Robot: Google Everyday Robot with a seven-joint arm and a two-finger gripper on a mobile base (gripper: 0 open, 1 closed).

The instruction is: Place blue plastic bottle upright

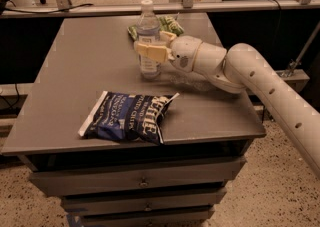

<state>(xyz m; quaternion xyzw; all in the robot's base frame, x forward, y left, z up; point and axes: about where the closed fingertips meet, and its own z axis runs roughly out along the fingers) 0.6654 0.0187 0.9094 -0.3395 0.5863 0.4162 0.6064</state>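
The blue plastic bottle [148, 23] is small and clear with a white cap and a pale label. It stands upright, its base on or just above the grey table [75, 71], right of the middle and towards the back. My gripper [150, 51] reaches in from the right and is opening around the bottle's middle, with one cream finger [149, 50] across the front of the label. The white arm [250, 76] stretches away to the right.
A dark blue chip bag [130, 117] lies flat near the table's front edge. A green snack packet [167, 23] lies just behind the bottle. The table has drawers [142, 183] below. A railing [100, 8] runs behind the table.
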